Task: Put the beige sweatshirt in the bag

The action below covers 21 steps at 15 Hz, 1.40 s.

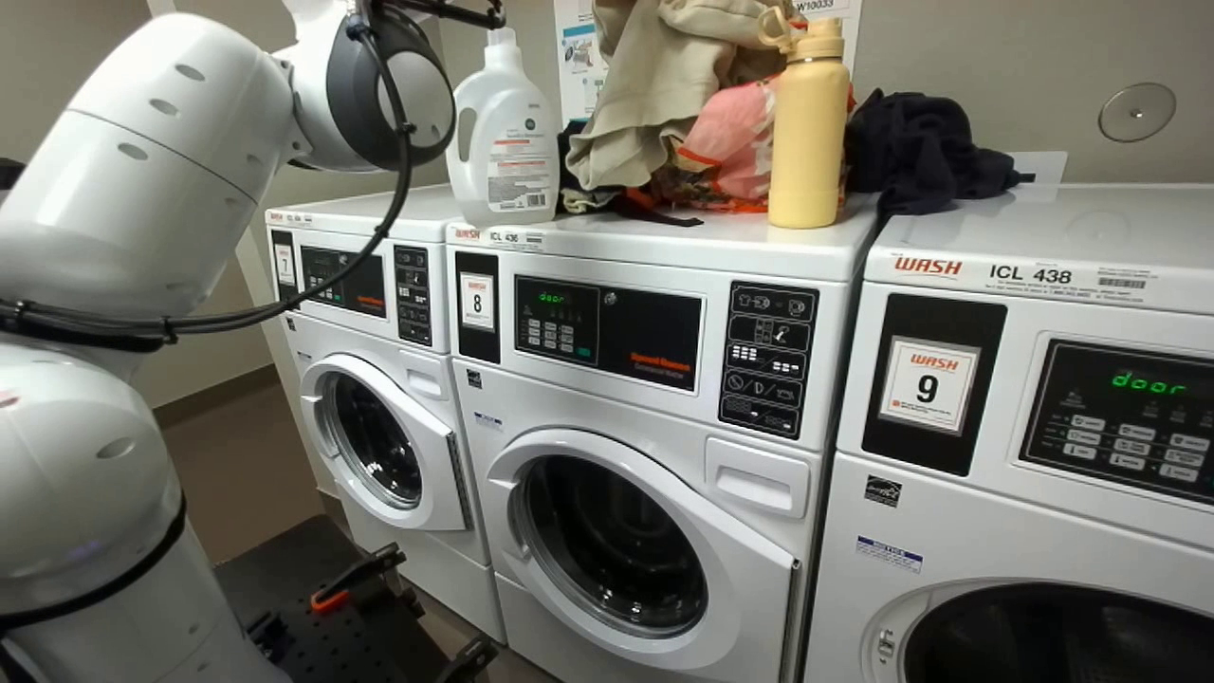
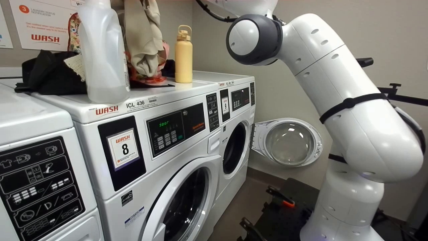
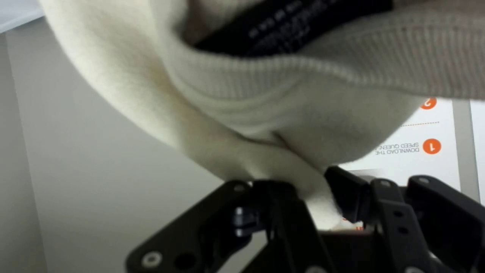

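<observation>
The beige sweatshirt hangs in folds from above over the top of washer 8, and it also shows in an exterior view. Its ribbed collar and black label fill much of the wrist view. My gripper is shut on a fold of it; the gripper is above the frame in both exterior views. The bag is pink with orange-red trim and stands on washer 8, partly behind the sweatshirt; its pink side also shows in an exterior view. The sweatshirt hides much of the bag and its opening.
A detergent jug and a yellow bottle stand at the front of washer 8's top. Dark clothing lies to the right of the bottle. Black cloth lies by the jug. Washer 9's door stands open.
</observation>
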Motion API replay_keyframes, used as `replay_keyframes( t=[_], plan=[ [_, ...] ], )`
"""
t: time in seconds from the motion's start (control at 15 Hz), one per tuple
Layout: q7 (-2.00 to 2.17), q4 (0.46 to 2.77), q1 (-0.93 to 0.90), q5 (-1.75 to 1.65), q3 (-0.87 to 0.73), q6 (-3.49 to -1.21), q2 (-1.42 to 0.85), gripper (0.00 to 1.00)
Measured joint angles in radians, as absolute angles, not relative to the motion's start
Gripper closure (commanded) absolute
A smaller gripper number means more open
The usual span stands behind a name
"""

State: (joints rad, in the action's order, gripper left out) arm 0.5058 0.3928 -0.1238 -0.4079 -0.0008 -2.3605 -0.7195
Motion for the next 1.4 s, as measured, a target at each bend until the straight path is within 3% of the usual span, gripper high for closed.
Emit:
replay_keyframes(
  t=[0.4,0.47,1.0,1.4],
  plan=[
    [0.506,0.393,-0.127,-0.409,-0.002,-2.361,-0.719,0.8],
    [0.506,0.393,-0.127,-0.409,-0.002,-2.361,-0.719,0.95],
    [0.494,0.38,-0.111,-0.408,-0.028,-2.406,-0.743,0.95],
    [0.496,0.392,-0.077,-0.406,-0.027,-2.591,-0.78,0.95]
  ],
)
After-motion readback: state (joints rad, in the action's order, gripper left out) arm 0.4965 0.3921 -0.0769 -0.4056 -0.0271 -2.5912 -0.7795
